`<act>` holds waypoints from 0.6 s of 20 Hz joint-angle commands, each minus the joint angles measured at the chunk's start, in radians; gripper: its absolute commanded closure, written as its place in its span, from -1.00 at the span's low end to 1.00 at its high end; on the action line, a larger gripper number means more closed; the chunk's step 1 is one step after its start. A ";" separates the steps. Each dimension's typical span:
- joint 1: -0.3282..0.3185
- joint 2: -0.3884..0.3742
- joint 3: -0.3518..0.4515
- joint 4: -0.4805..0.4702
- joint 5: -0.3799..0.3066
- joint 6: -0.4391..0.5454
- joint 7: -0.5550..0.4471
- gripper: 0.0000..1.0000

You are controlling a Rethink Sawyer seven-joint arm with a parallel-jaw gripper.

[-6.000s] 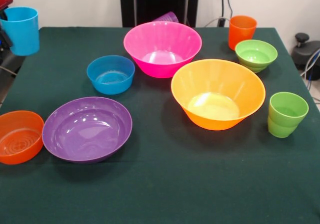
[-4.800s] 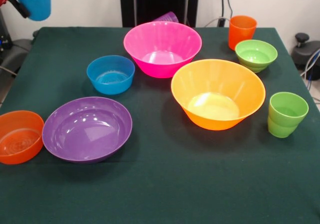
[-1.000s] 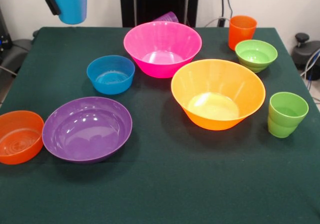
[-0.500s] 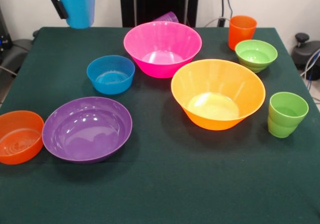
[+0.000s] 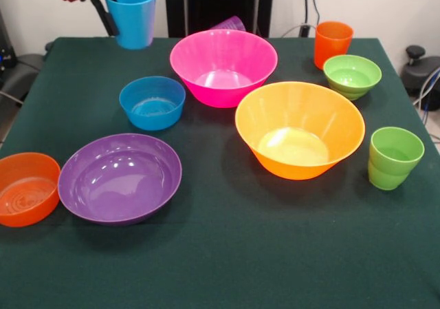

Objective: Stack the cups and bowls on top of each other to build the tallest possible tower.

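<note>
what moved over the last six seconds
The pincer, gripping the blue cup by its rim, lifted it from beside the table's left edge and carried it rightward toward the pink bowl. The cup hangs upright above the table's far edge. All bowls and other cups stayed put.

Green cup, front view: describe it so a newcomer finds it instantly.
Start at the big yellow-orange bowl. Just right of it, near the table's right edge, stands the green cup, upright and alone. Unlike the green bowl behind it, it is taller with a stepped base.
</note>
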State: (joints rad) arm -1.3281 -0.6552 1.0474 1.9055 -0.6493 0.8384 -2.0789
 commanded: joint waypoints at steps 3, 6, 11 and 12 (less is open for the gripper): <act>0.100 0.041 -0.114 0.151 -0.089 -0.162 0.452 1.00; 0.112 0.028 -0.108 0.174 -0.092 -0.201 0.492 1.00; 0.133 0.029 -0.121 0.211 -0.115 -0.288 0.556 1.00; 0.135 0.032 -0.124 0.213 -0.120 -0.299 0.562 1.00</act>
State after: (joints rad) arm -1.2673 -0.6556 1.0003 2.0192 -0.6875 0.6424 -1.8922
